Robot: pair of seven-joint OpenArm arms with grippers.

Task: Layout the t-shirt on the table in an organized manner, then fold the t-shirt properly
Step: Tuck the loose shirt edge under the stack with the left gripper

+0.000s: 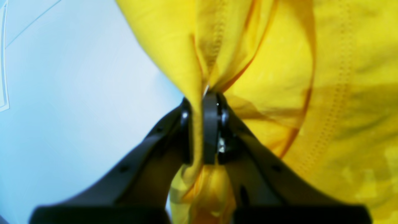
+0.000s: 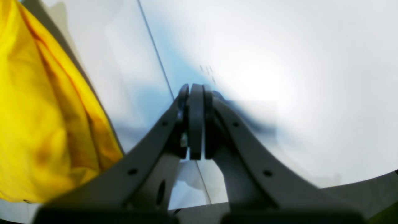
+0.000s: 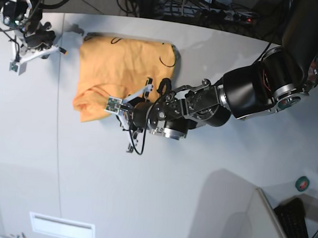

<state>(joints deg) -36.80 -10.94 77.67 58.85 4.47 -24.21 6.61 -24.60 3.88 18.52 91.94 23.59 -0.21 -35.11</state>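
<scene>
**Folding Stage: Left Gripper Holding Cloth, Right Gripper Idle**

While the t-shirt [image 3: 124,68] lies partly folded on the far part of the table [image 3: 197,207], I judge the layout step to be done; folding is under way. In the base view the cloth forms a rough rectangle with a rumpled lump at its near left corner, and its dark neckline trim shows along the far right edge.

The left gripper [image 1: 202,102] has its jaws pressed together on a fold of the shirt: the left wrist view shows yellow cloth passing between the black fingers [image 1: 210,130] and gathering on both sides of them. In the base view this arm reaches in from the right, and its tip sits at the near edge of the shirt.

The right gripper [image 2: 196,90] has its jaws pressed together with nothing between them. It hangs over bare table, with the shirt off to one side in its wrist view. In the base view I see it at the far left corner, just beside the shirt's far left edge but apart from it.

Next move, as I judge it:
1. Draw the pinched edge outward to spread the lump flat.
2. Keep the pull low and slow, so the whole shirt does not slide.
3. Bring the right gripper in, spread it, and take an opposite edge for tension.

I cannot tell which part of the shirt the left gripper holds.
</scene>
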